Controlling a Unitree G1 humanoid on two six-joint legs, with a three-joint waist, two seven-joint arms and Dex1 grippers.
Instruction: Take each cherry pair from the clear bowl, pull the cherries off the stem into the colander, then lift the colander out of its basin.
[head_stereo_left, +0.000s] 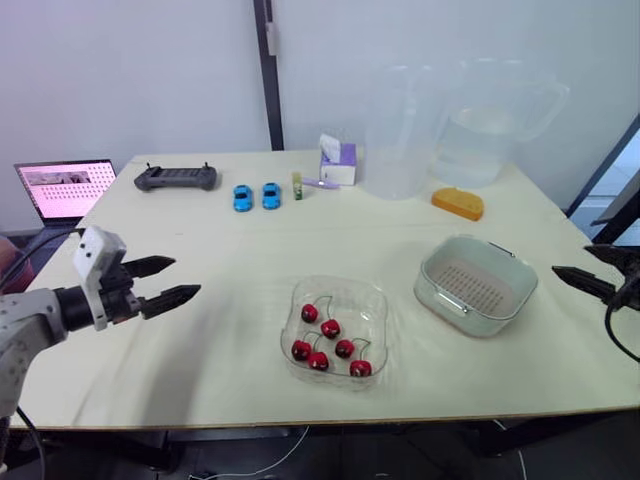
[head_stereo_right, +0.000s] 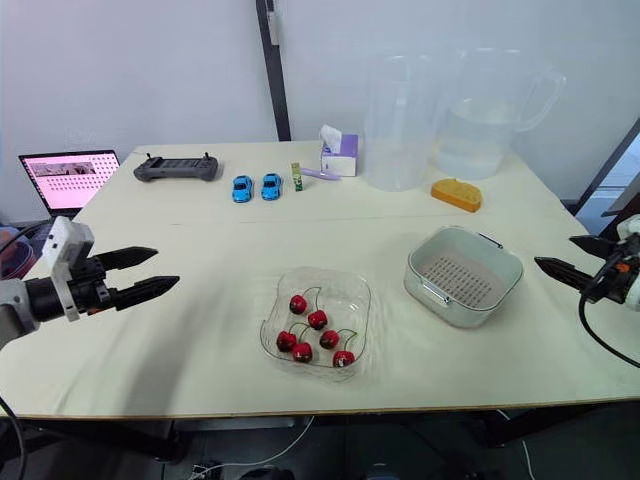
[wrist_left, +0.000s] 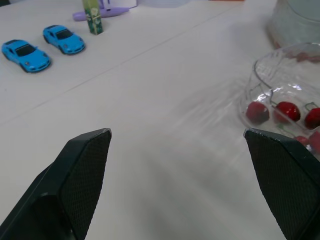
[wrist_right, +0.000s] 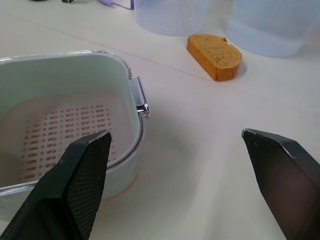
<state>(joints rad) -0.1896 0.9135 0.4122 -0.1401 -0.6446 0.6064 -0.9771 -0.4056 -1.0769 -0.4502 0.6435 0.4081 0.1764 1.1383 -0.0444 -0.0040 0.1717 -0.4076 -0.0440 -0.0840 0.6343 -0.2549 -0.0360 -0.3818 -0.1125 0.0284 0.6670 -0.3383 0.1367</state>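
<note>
Tabletop fills most of the head views, its near edge running along 6 o'clock and broad bare room at 9 o'clock and in the middle. Two clear pitchers stand at 1 o'clock, close together; the farther one holds water and its outline is hard to follow against the wall. A laptop beyond the 10 o'clock corner shows its screen, the base hidden behind the table edge. The colander sits nested in its basin at 4 o'clock, empty, near the right-hand table edge. The clear bowl lies at 6 o'clock close to the near edge, apart from the basin, with six cherries in it; which stems join which cannot be made out. The left gripper hovers at 8 o'clock, fingers spread wide and empty, open table between it and the bowl. The right gripper hangs at 4 o'clock just right of the basin, also spread and empty, its arm cut off by the frame. A dark controller, a tissue box, a slice of bread and two blue toy cars line the far side from 11 to 2 o'clock.
</note>
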